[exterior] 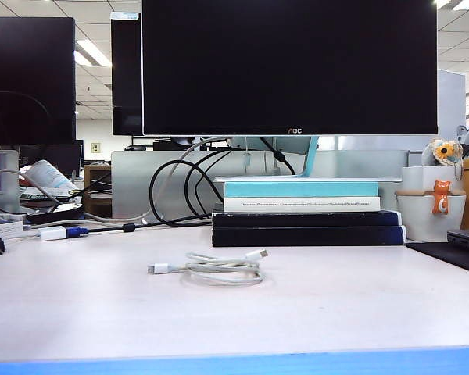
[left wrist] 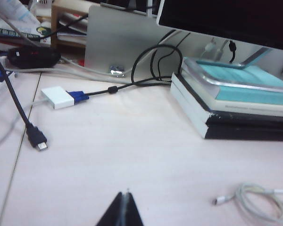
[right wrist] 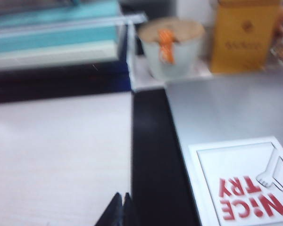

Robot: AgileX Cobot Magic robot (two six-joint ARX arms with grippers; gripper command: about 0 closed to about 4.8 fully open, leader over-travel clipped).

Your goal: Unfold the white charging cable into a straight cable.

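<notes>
You see the white charging cable [exterior: 219, 268] coiled on the desk [exterior: 78, 305]; left gripper [left wrist: 124, 194] and right gripper [right wrist: 122, 195] both closed, empty, well apart from it

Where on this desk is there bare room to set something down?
Bare desk lies in front of the coiled white charging cable, toward the blue front edge, and on both sides of it. Crowded: the book stack and black monitor cables behind it.

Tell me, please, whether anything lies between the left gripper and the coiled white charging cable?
Nothing visible does. The left gripper, shut, hovers over bare table; the white charging cable lies coiled off to one side, with only open tabletop between.
</notes>
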